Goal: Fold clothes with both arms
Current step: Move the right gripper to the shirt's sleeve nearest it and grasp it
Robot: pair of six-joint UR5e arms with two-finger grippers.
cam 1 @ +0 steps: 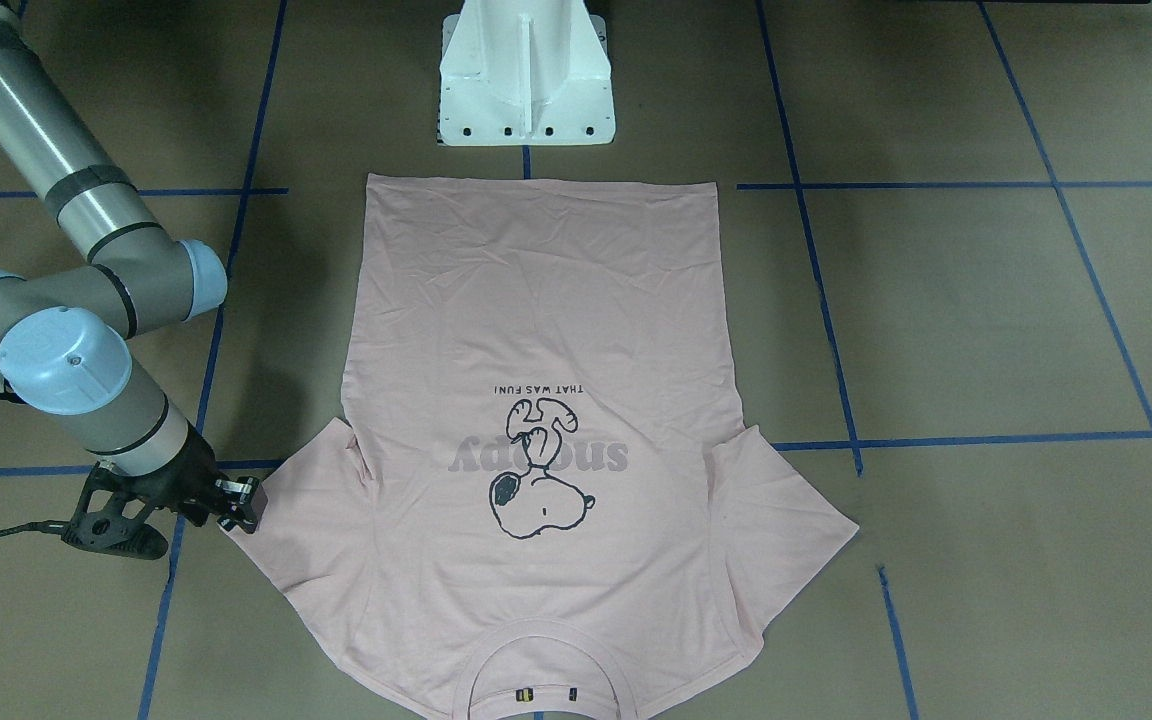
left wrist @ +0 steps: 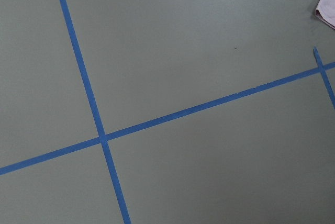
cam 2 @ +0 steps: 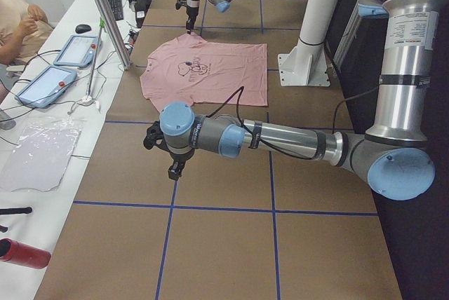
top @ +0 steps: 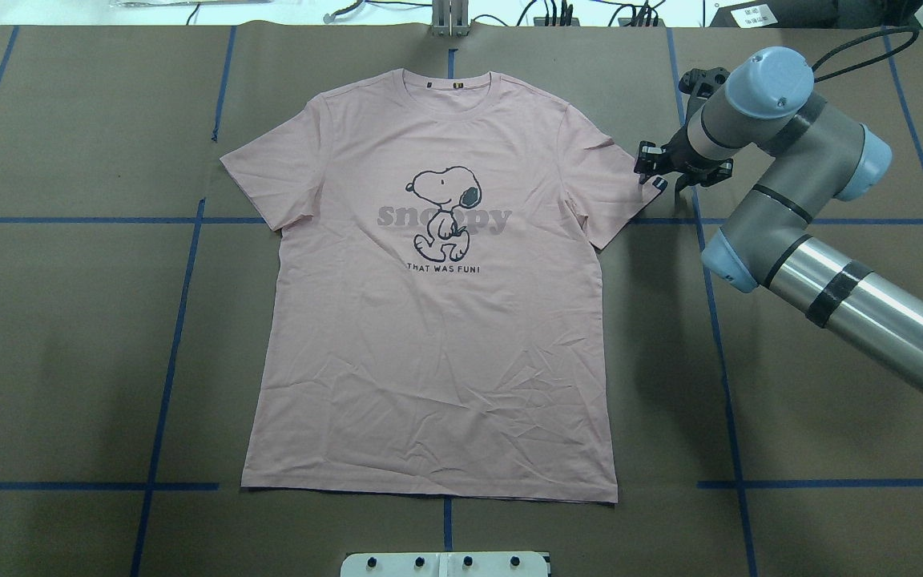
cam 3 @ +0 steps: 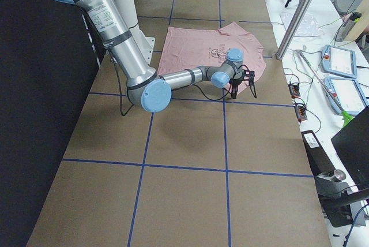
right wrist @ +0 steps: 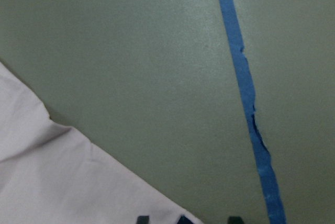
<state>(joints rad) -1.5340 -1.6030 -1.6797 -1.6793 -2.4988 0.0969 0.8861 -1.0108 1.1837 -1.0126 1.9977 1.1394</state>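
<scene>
The pale pink Snoopy T-shirt (top: 429, 344) lies flat and face up on the brown table, collar at the far side; it also shows in the front view (cam 1: 536, 300). My right gripper (top: 650, 178) is low at the outer corner of the shirt sleeve on my right, fingers apart, holding nothing; it also shows in the front view (cam 1: 241, 510). Its wrist view shows the sleeve edge (right wrist: 52, 182). My left gripper (cam 2: 174, 168) shows only in the exterior left view, above bare table well clear of the shirt; I cannot tell if it is open or shut.
The white pedestal base (cam 1: 526, 75) stands at the shirt's hem side. Blue tape lines (top: 181, 320) cross the table. Tablets (cam 2: 74, 51), a metal pole (cam 2: 105, 12) and a red bottle (cam 2: 24, 252) are on the operators' side, with a person (cam 2: 17, 23) there.
</scene>
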